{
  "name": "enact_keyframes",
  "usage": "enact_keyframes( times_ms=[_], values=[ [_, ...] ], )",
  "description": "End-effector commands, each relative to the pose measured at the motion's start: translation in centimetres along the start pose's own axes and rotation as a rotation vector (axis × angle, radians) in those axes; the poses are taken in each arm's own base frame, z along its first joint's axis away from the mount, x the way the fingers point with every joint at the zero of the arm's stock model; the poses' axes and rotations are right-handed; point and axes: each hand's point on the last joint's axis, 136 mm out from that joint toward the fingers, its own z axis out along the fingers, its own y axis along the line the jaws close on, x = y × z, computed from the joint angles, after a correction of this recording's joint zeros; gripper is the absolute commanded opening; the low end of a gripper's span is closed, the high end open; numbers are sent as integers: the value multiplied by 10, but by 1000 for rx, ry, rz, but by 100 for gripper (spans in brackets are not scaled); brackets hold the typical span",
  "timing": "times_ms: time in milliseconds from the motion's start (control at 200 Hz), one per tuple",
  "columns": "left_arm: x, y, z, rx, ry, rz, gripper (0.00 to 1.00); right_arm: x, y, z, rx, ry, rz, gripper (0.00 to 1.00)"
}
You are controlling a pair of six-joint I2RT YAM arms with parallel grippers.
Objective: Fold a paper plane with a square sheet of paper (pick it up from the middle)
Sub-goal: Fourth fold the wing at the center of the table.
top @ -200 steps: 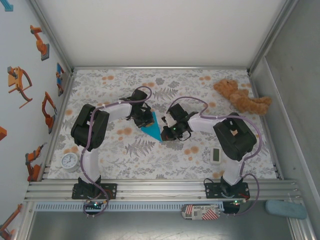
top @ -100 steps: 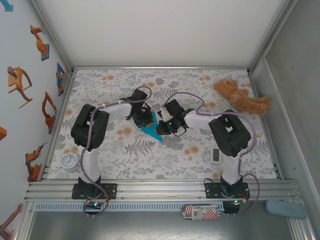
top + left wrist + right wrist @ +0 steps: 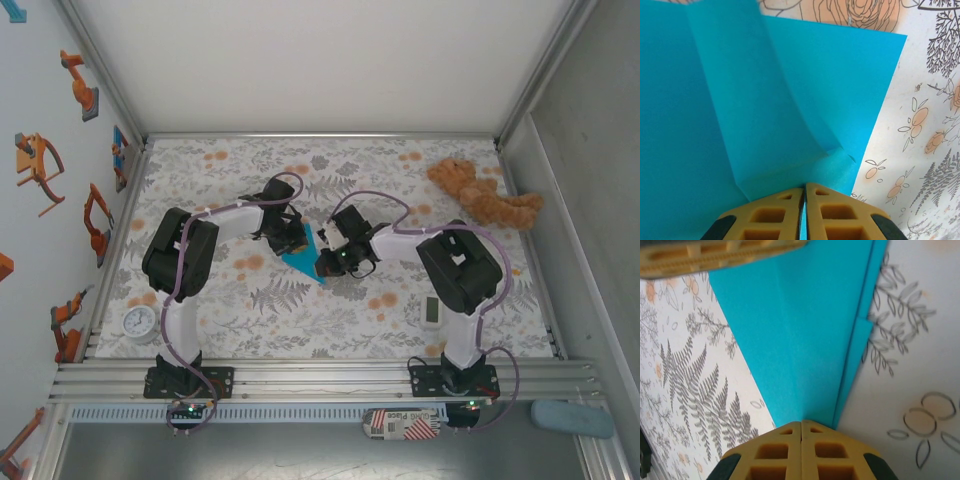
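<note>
The square sheet of paper (image 3: 303, 260) lies partly folded on the flowered table, a cyan pointed shape with its tip toward the near edge. In the left wrist view the paper (image 3: 765, 100) shows a raised flap and creases, and my left gripper (image 3: 804, 189) is slightly open with its yellow fingers over the cyan paper. From above, the left gripper (image 3: 292, 240) sits at the sheet's upper left. My right gripper (image 3: 322, 268) is at the sheet's right edge. The right gripper (image 3: 801, 422) is shut, its tips against the paper (image 3: 800, 340) beside a long fold line.
A brown teddy bear (image 3: 485, 195) lies at the back right. A white timer (image 3: 431, 310) rests near the right arm's base, and a round dial clock (image 3: 140, 322) sits at the front left. Metal rails (image 3: 320, 378) border the near edge.
The right gripper swung left onto the paper, then drew back down along its right edge. The left gripper and the sheet stayed put.
</note>
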Motion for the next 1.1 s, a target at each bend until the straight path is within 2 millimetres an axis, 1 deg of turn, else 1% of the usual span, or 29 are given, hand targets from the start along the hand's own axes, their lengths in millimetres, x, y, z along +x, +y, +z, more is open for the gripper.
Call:
enact_keyframes(
  times_ms=[0, 110, 250, 325, 366, 416, 546, 616, 756, 906, 996, 1097],
  values=[
    [31, 114, 47, -378, 92, -108, 12, 54, -16, -2, 47, 153, 60, 0],
    [33, 116, 47, -382, 95, -110, 12, 66, -14, -6, 30, 169, 67, 0],
    [33, 115, 47, -378, 97, -109, 12, 81, -18, -11, 41, 186, 83, 0],
    [33, 112, 47, -369, 94, -106, 12, 82, -17, -16, 48, 168, 77, 0],
    [33, 112, 47, -365, 94, -107, 12, 76, -15, -20, 53, 140, 64, 0],
    [32, 110, 48, -359, 93, -102, 12, 64, -9, -28, 60, 92, 41, 0],
    [34, 103, 47, -334, 95, -94, 12, 22, 14, -48, 41, -65, -10, 0],
    [34, 97, 46, -311, 91, -91, 12, 5, 21, -47, 21, -110, -9, 0],
    [33, 85, 44, -270, 85, -90, 12, -21, 25, -30, -19, -127, 29, 0],
    [32, 77, 40, -240, 81, -90, 13, -34, 29, -18, -43, -119, 23, 0],
    [31, 72, 39, -222, 80, -87, 13, -31, 26, -6, -41, -75, 20, 0],
    [29, 60, 36, -168, 74, -66, 13, -23, 14, 4, -11, -43, 32, 0]
  ],
)
